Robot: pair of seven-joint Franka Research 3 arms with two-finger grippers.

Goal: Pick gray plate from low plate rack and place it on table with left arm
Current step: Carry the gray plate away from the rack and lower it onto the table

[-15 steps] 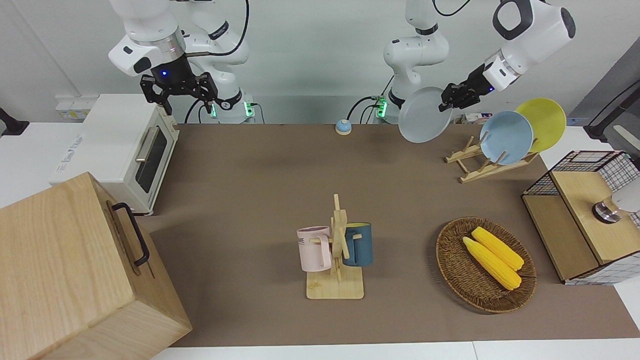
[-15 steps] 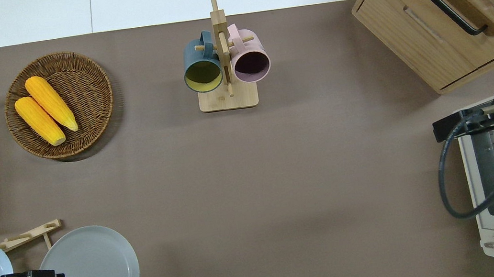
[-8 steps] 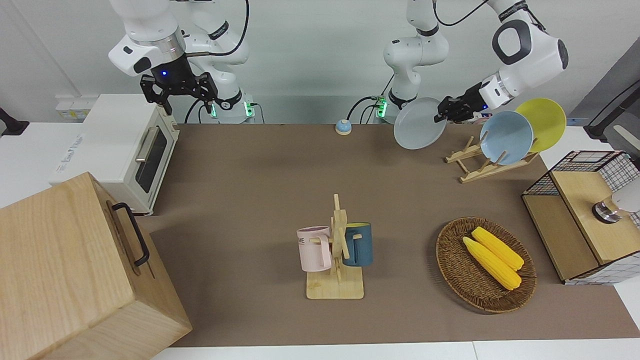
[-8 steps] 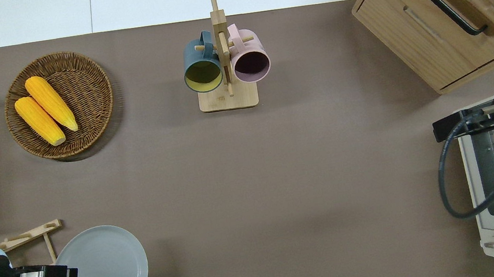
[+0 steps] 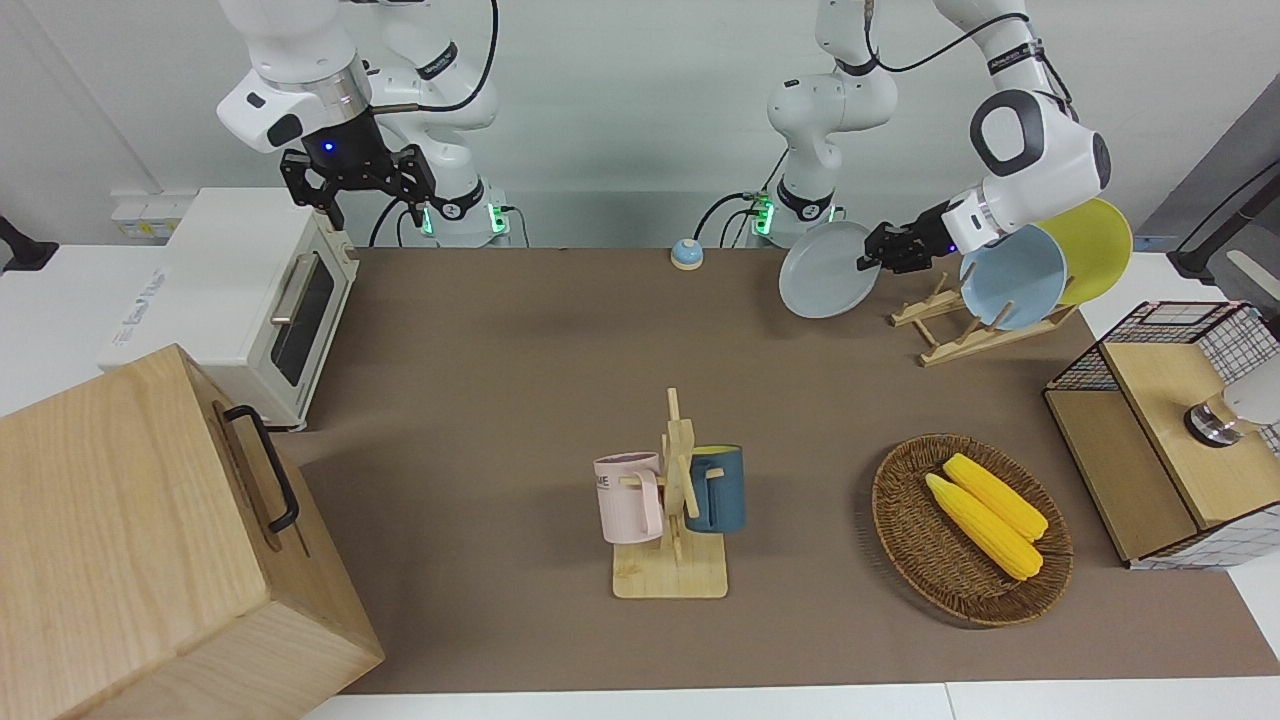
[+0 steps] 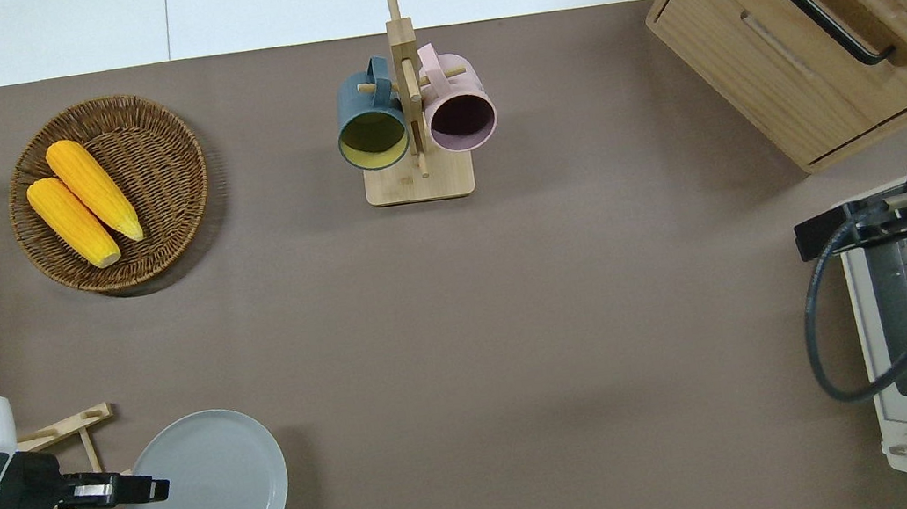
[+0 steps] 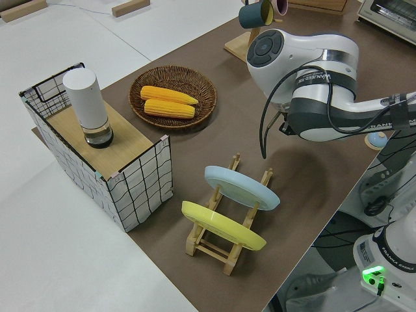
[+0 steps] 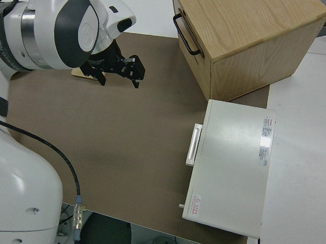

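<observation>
Over the last second the left hand [image 6: 151, 490], pinching the gray plate [image 6: 207, 493] by its rim, has carried it lower and clear of the low plate rack [image 5: 955, 335] (plate airborne, tilted), over the tabletop [image 6: 517, 325] near the robots' edge; release remains. The right arm is parked.

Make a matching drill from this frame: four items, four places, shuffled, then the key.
Items:
1. gray plate
2. light-blue plate
3. corn cobs
4. pink mug

Places:
A. in the wicker basket
B. on the mug tree
C. in the left gripper
D. on the low plate rack

Pairs: 1-C, 2-D, 3-A, 4-B
</observation>
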